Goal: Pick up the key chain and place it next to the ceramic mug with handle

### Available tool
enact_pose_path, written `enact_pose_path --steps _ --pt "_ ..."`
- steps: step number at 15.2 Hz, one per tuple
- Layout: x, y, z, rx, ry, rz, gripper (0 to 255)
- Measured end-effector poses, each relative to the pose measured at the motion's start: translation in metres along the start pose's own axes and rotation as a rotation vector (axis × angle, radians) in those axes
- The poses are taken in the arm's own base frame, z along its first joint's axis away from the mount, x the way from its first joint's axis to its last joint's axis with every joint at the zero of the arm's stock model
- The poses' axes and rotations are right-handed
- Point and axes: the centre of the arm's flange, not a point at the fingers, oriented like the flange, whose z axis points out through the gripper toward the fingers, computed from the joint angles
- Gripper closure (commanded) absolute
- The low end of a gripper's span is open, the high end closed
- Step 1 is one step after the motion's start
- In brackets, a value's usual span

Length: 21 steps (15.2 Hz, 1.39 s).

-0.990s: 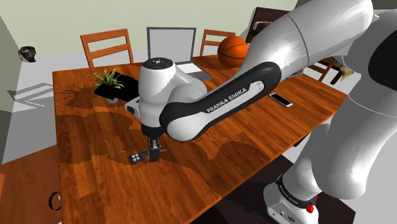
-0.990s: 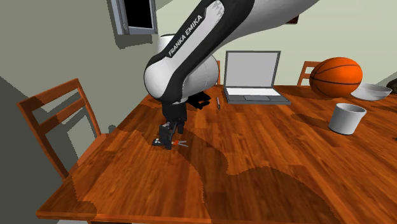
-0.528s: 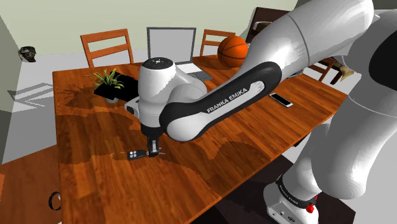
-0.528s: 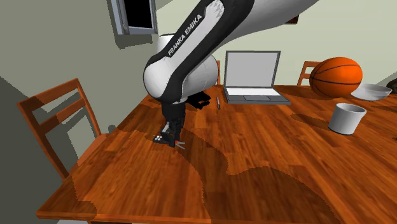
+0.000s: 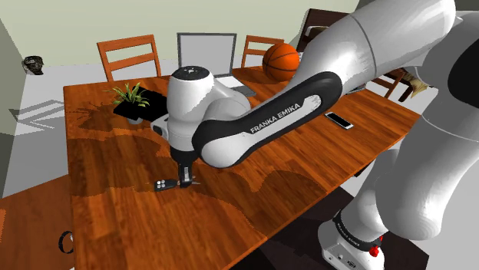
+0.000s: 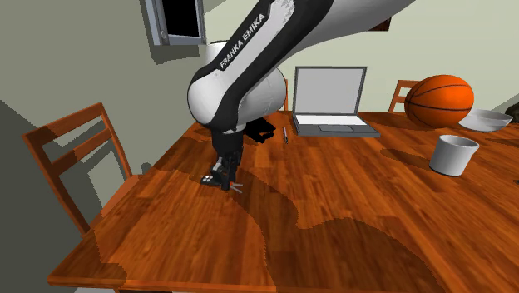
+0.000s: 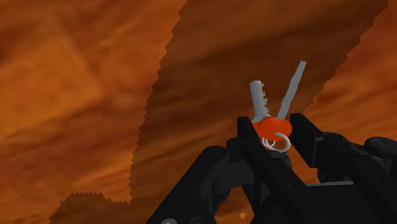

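Note:
The key chain (image 7: 257, 102) has two silver keys, an orange tag and a ring, and my gripper (image 7: 275, 132) is shut on it at the orange tag. In the shoulder view the gripper (image 5: 184, 181) points straight down at the wooden table (image 5: 253, 207), with the chain's black fob (image 5: 162, 185) sticking out toward that view's left, low at the tabletop. The second exterior view has the gripper (image 6: 224, 178) near the table's left end, keys (image 6: 237, 188) poking out beside it. A white mug (image 6: 454, 154) stands far to that view's right.
An open laptop (image 6: 330, 100), a basketball (image 6: 439, 100), a pale bowl (image 6: 485, 121) and a pen (image 6: 285, 135) sit along the table's far side. A potted plant (image 5: 132, 96) and a phone (image 5: 338, 120) also lie on it. Wooden chairs (image 6: 79, 158) stand around the table.
The fingers closed on the key chain a second ago and have stayed shut. The black fob swung a little toward the shoulder view's left.

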Motion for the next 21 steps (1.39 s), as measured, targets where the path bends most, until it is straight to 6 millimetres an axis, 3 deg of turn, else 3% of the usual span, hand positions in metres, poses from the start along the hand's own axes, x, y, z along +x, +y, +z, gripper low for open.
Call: enact_pose_path --steps 21 --pt "0.009 0.002 -0.11 0.0 0.0 0.0 255"
